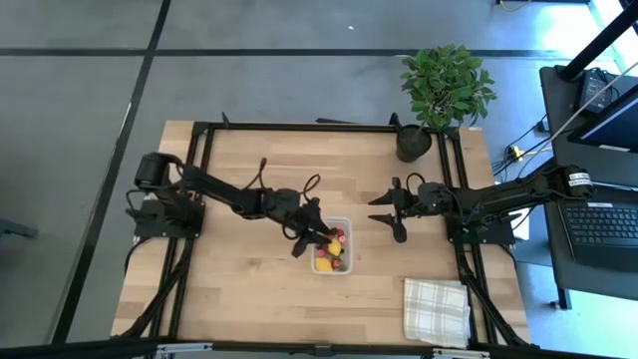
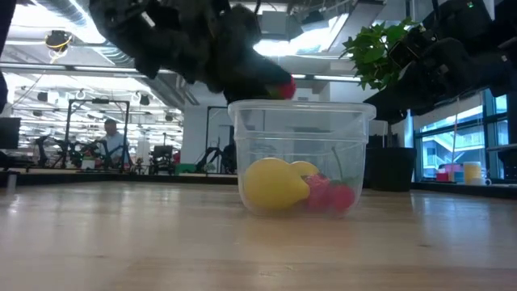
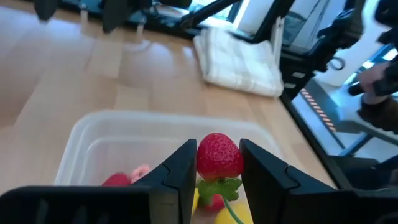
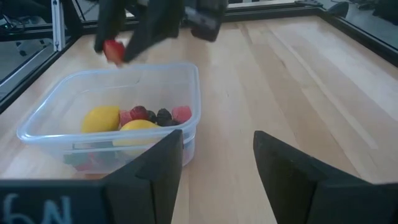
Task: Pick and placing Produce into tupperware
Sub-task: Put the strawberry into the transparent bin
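Observation:
The tupperware point(image 1: 333, 251) is a clear tub on the wooden table, seen also in the low view point(image 2: 355, 137) and the right wrist view point(image 4: 186, 74). Inside lie Produce pieces: two yellow lemons point(image 4: 101, 118), dark berries point(image 4: 157, 116) and red bits point(image 2: 331, 194). My left gripper point(image 3: 218, 163) hangs just above the tub's left rim, shut on a red strawberry point(image 3: 219, 154) that also shows in the low view point(image 2: 283, 89). My right gripper point(image 1: 389, 211) stands open to the right of the tub, with nothing between its fingers point(image 4: 155, 168). My left gripper pinches the strawberry's two sides point(image 3: 203, 158) between its two fingers, close to their free ends. The green leaf end point(image 3: 217, 185) points back between the fingers. The fingers come from the table's left, slanting slightly down. The strawberry hangs clear above the tub's rim point(image 4: 113, 50).
A black pot with a green plant point(image 1: 415, 142) stands at the table's far right. A white checked cloth point(image 1: 436, 310) lies at the near right corner. A laptop point(image 1: 603, 224) sits beyond the right edge. Bare wood point(image 1: 249, 289) lies left of the tub.

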You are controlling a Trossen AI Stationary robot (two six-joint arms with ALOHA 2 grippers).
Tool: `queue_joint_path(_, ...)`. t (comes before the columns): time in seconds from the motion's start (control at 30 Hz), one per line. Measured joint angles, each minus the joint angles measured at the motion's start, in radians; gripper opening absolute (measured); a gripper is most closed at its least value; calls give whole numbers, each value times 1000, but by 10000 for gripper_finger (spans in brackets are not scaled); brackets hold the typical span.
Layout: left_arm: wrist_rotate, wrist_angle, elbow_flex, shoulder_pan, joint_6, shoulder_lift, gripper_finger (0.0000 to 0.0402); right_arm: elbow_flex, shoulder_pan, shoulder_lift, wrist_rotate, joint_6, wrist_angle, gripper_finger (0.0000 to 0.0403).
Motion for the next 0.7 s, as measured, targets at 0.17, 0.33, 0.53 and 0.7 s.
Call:
queue_joint_path(0.17,-22,11,0,0,0,45,105,0,0,0,0,1,0,198)
queue_joint_path(0.33,-64,11,0,0,1,83,105,0,0,0,0,0,0,198)
queue_joint_path(0.53,-72,8,2,-4,3,96,105,0,0,0,0,0,-1,198)
queue_joint_path(0.7,-72,10,2,-5,6,95,105,0,0,0,0,-1,-1,198)
